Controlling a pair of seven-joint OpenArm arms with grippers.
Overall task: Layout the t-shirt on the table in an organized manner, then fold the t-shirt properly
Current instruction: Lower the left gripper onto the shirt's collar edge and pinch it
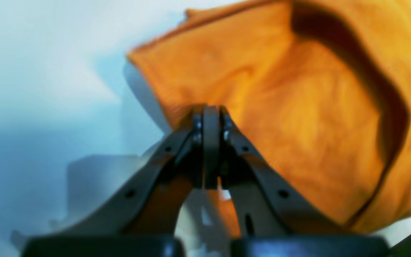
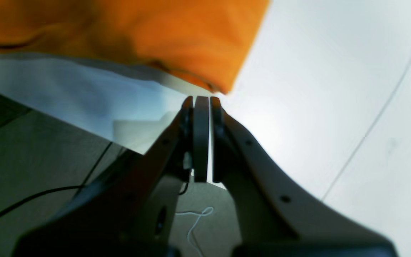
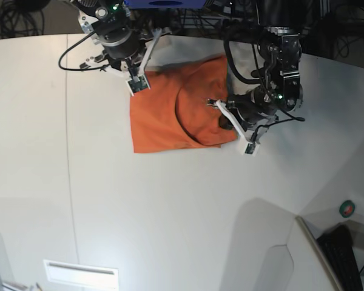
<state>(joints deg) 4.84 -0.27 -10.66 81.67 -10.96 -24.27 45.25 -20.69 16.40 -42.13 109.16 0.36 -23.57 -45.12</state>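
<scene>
Clearly the t-shirt (image 3: 170, 118) lies folded between both arms, long axis across; the left gripper (image 1: 211, 110) hovers empty over its edge, the right gripper (image 2: 202, 101) sits clenched, empty, at a corner.

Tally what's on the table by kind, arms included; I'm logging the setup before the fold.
Orange t-shirt: 1
White table: 1
Grippers: 2, the left gripper and the right gripper, both shut at the shirt's edges
Total: 4
</scene>
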